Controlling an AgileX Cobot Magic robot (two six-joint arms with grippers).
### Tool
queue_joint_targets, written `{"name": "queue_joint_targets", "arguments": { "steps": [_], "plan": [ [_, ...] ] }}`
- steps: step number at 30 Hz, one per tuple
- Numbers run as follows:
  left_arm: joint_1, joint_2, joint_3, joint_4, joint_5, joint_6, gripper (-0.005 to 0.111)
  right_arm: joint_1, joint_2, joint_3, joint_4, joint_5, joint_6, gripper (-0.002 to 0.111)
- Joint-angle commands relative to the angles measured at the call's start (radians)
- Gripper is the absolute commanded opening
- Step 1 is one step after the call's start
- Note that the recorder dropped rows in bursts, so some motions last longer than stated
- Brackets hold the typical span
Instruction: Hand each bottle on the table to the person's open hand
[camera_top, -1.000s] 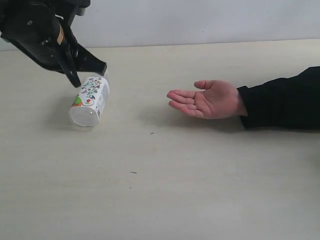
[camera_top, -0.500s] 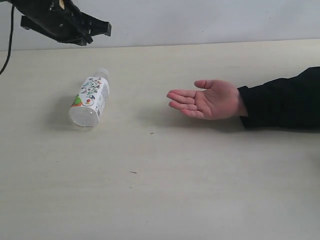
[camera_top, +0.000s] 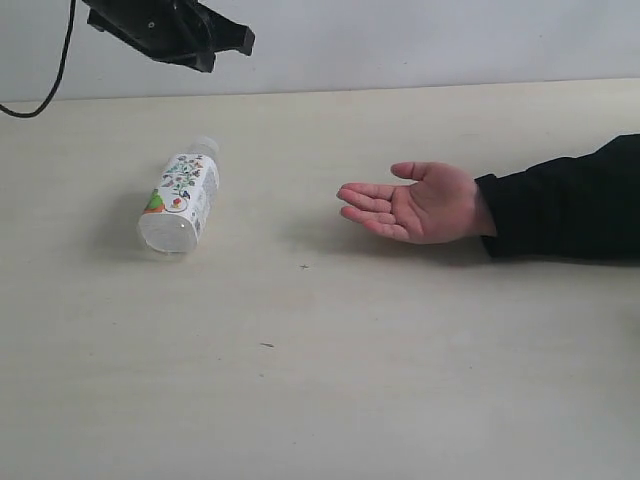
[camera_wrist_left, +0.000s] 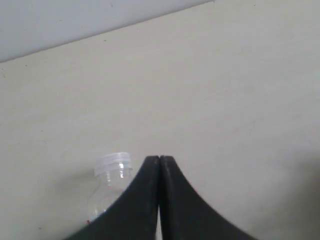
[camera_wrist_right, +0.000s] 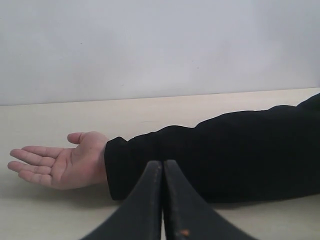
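- One bottle (camera_top: 180, 203) is in view (white, floral print, clear cap (camera_wrist_left: 114, 164)). It lies on its side on the table (camera_top: 330, 400), left of centre in the exterior view, with its base toward the camera and nothing touching it.
- Both grippers are empty. The left gripper (camera_top: 240, 42) hangs at the upper left of that frame, above and behind the bottle, its fingers pressed together on nothing. The right gripper (camera_wrist_right: 162, 165) is likewise clenched tip to tip, facing the black sleeve (camera_wrist_right: 215, 155).
- Palm up, the person's open hand (camera_top: 420, 200) waits right of centre, well apart from the bottle.
- Several risks, as I judge them:
  - Coming down with clenched fingers would shove the bottle rather than straddle it.
  - A round body on its side can roll away (more so if pinched off-centre).
  - A grip near the cap could let the base swing.
  - Letting go short of the palm would drop the bottle.
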Motion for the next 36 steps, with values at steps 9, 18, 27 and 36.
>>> {"name": "queue_joint_targets", "arguments": {
  "steps": [9,18,27,36],
  "plan": [
    [0.004,0.125,-0.174,-0.020,0.097,-0.031,0.074,0.003,-0.007,0.004,-0.001,-0.003,0.001,0.000],
    [0.070,0.213,-0.172,-0.011,0.263,-0.078,0.074,0.003,-0.007,0.004,-0.001,-0.003,0.001,0.000],
    [0.070,0.283,-0.168,-0.011,0.335,-0.076,0.074,0.003,-0.007,0.004,-0.001,-0.003,0.001,0.000],
    [0.070,0.334,-0.168,-0.011,0.345,-0.078,0.074,0.003,-0.007,0.004,-0.001,-0.003,0.001,0.000]
  ]
}}
